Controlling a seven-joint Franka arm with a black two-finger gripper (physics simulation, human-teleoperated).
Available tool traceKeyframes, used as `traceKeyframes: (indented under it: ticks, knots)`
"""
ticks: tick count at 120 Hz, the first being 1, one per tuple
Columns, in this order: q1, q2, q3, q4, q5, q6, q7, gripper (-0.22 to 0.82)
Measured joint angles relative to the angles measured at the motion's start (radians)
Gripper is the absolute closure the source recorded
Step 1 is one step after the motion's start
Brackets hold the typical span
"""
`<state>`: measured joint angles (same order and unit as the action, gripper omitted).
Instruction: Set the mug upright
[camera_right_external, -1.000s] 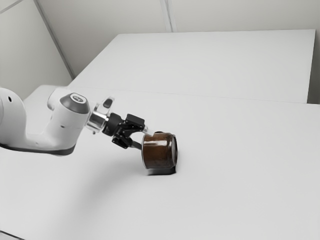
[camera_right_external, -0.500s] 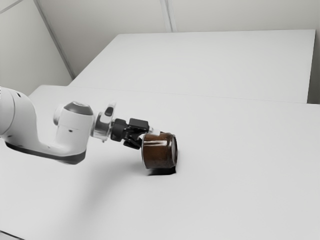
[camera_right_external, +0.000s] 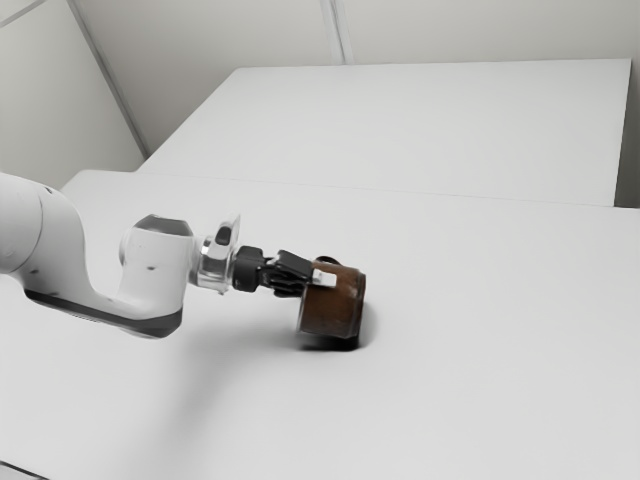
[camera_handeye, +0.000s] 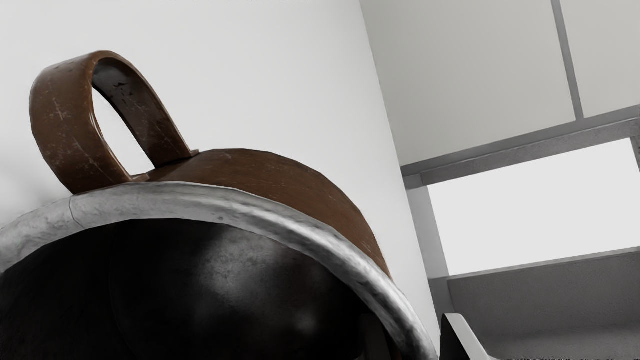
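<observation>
The scuffed brown mug (camera_right_external: 335, 308) lies on its side on the table (camera_right_external: 480, 340), pale-rimmed dark mouth facing me, handle (camera_handeye: 57, 120) uppermost.

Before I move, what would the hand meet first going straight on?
The mug: the hand seems to grip its wall at the rim, so it would likely ride along. Beyond it, perhaps the tabletop, as the hand slants slightly down, though depth is unclear.

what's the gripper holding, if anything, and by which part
The gripper holds the brown mug by its side wall at the silvery rim, one finger inside the mouth, the other outside, away from the handle.
</observation>
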<state>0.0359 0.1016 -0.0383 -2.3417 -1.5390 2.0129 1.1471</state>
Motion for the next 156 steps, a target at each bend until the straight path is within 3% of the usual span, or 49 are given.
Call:
traceKeyframes:
  ticks: [26, 56, 79, 107, 132, 156]
  knots:
    - [-0.006, -0.010, -0.003, 0.001, -0.007, 0.010, 0.047, 0.73]
    - [-0.026, -0.126, -0.007, 0.022, 0.047, 0.045, 0.071, 0.76]
    - [-0.053, -0.141, -0.013, 0.141, 0.443, 0.100, -0.029, 0.77]
    - [-0.057, -0.154, -0.026, 0.234, 1.092, 0.078, -0.296, 0.77]
    - [-0.051, -0.167, -0.033, 0.223, 1.460, 0.061, -0.529, 0.77]
    - [-0.056, -0.204, -0.033, 0.081, 1.579, 0.173, -0.697, 0.77]
